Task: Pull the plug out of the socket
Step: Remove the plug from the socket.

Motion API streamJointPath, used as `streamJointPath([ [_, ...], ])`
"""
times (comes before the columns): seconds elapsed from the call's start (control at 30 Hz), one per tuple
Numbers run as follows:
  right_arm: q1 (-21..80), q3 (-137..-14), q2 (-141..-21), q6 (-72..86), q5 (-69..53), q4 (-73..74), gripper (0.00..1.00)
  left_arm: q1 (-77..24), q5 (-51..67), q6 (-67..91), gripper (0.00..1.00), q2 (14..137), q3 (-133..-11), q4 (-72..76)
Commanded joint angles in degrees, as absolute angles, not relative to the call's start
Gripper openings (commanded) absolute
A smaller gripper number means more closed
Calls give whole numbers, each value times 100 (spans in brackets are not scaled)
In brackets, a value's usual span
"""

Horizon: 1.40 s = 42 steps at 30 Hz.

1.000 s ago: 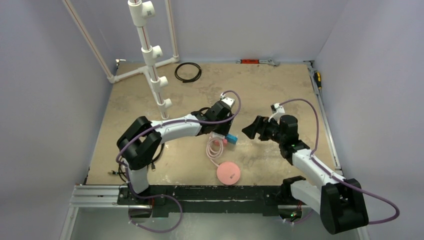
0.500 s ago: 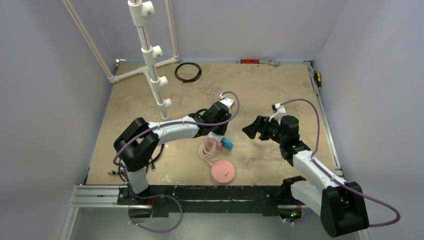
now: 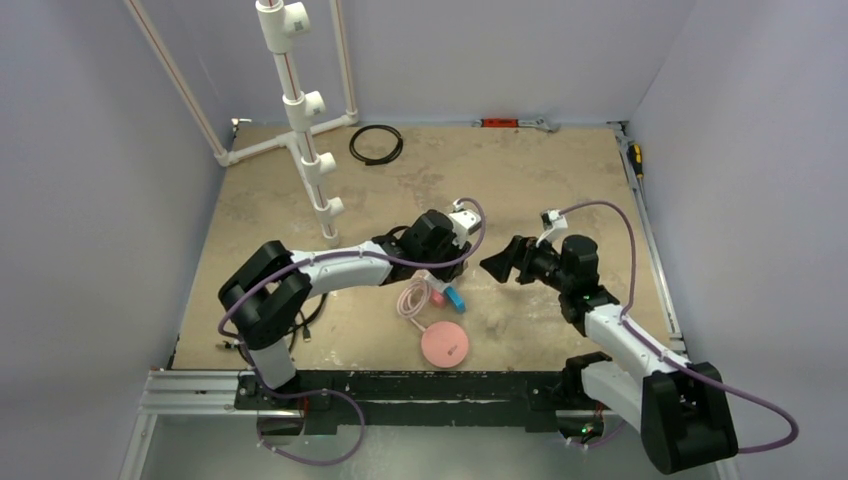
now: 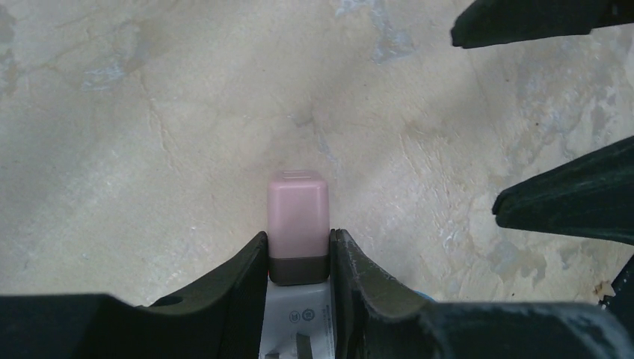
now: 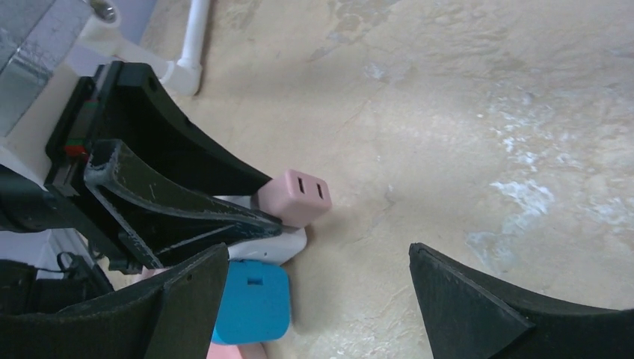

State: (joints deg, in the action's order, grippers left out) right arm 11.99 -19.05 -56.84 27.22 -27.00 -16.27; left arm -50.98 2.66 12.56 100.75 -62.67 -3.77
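Note:
My left gripper (image 4: 298,243) is shut on the white socket cube (image 4: 297,321), low over the table. A pink plug (image 4: 297,217) with a dark base sticks out of the cube past the fingertips. In the right wrist view the pink plug (image 5: 299,196) shows two slots, the socket (image 5: 277,243) sits behind it, and a blue plug (image 5: 250,303) hangs on the socket's side. My right gripper (image 5: 320,250) is open and empty, facing the plugs with a gap between. In the top view the left gripper (image 3: 438,272) and right gripper (image 3: 497,265) face each other at mid-table.
A flat pink disc (image 3: 445,345) with a coiled pink cable (image 3: 411,300) lies near the front. A white pipe stand (image 3: 300,110) rises at the back left. A black cable ring (image 3: 376,143) lies at the back. Tools lie along the back edge (image 3: 515,123) and right edge (image 3: 636,158).
My left gripper has turned and carried the socket with its plugs toward the near side. The pink disc and cable have slid left with it. The right gripper has edged slightly left.

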Motion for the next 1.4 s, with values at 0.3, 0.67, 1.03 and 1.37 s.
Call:
streamJointPath([
  [0.3, 1220, -1745, -7064, 3636, -4351, -3578, 85, -5137, 1235, 1073, 27, 9174, -5265, 1387],
  [0.67, 1225, -1811, -7776, 4156, -4670, -4371, 76, -5170, 1393, 981, 27, 9159, -5274, 1402],
  [1.03, 1230, -1995, -8159, 4061, -4676, -4253, 67, -5263, 1568, 854, 26, 9190, -5269, 1407],
  [1.37, 1274, -2038, -8362, 4017, -4766, -4260, 59, -5304, 1579, 816, 26, 9264, -5326, 1347],
])
